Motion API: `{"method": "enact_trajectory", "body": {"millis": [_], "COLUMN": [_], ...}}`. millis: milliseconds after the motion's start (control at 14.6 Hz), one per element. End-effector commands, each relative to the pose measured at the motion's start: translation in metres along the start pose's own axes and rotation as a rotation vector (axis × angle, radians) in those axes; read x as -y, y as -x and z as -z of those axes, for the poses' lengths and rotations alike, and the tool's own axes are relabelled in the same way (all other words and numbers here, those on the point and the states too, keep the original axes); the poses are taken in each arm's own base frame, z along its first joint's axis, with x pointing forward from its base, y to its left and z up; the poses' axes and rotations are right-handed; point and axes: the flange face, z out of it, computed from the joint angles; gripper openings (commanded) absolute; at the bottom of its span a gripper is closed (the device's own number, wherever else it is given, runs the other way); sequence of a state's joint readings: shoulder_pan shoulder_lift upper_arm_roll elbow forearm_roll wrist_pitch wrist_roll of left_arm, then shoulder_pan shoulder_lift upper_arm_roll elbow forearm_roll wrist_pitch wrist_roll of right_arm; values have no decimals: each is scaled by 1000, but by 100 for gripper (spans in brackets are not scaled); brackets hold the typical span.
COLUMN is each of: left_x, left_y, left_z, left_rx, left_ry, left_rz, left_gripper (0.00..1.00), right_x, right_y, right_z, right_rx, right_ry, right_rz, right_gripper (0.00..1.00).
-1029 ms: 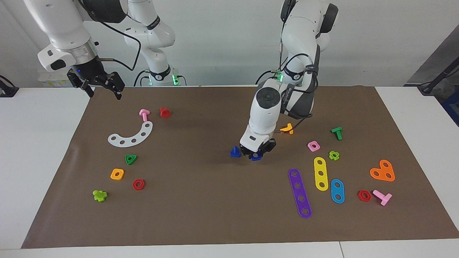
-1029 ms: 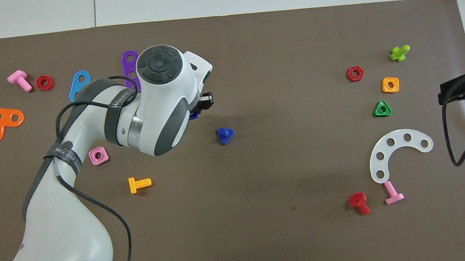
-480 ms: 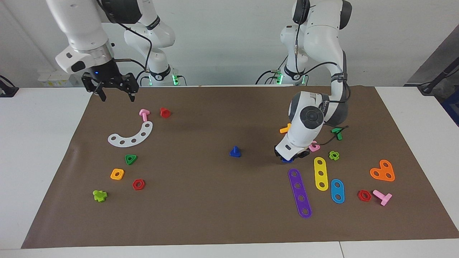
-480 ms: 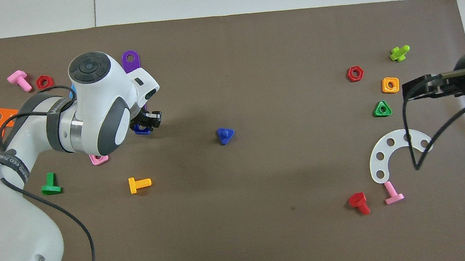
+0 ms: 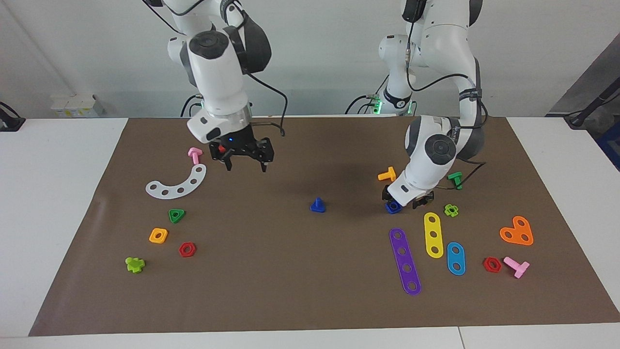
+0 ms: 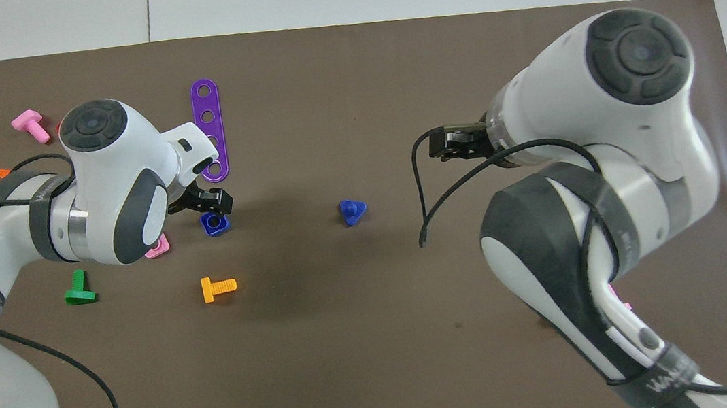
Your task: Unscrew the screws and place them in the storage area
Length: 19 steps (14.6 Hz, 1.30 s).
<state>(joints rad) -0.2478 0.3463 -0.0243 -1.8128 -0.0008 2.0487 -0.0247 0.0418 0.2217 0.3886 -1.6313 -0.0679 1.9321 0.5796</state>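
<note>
The blue bolt [image 5: 317, 205] stood head-down on the brown mat [image 5: 290, 300] at mid-bench, shank upward, well apart from both tools. The blue square nut [image 5: 393, 207] lay just beside the left tool [image 5: 407, 200], whose fingers appeared parted and empty. The right tool [image 5: 246, 166], open, hung over the mat near the white curved plate [image 5: 177, 182]. Judged: the bolt's pickup was in hand; descending squarely over the shank should prevent tipping.
</note>
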Motion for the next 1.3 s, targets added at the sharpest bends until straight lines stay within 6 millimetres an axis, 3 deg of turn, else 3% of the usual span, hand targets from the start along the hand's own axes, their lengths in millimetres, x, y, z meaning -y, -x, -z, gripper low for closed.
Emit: {"method": "enact_trajectory", "body": {"millis": [0, 206, 343, 412, 618, 892, 1029, 1098, 1235], "left_x": [18, 57, 86, 99, 137, 150, 144, 141, 137], "left_y": [13, 19, 26, 32, 70, 103, 113, 116, 121], "left_z": [44, 120, 166, 181, 232, 266, 276, 279, 263], "left_rx": [-48, -38, -19, -9, -64, -75, -79, -88, -86], "left_ry": [57, 65, 61, 57, 22, 19, 19, 16, 17], "left_rz": [38, 88, 126, 148, 208, 254, 279, 315, 356], "left_gripper": [100, 100, 100, 100, 100, 100, 100, 100, 100], "right_x": [51, 106, 122, 131, 148, 152, 151, 150, 150], "right_y": [-2, 27, 31, 38, 46, 59, 68, 72, 74], "right_z": [-37, -73, -93, -110, -161, -184, -197, -201, -202], "right_rx": [-27, -26, -57, -46, -86, -77, -65, -56, -53], "right_ry": [-3, -3, -9, 3, 17, 35, 31, 39, 42], "right_rz": [5, 45, 50, 69, 132, 176, 189, 196, 200], "right_gripper": [100, 100, 100, 100, 96, 76, 65, 64, 61]}}
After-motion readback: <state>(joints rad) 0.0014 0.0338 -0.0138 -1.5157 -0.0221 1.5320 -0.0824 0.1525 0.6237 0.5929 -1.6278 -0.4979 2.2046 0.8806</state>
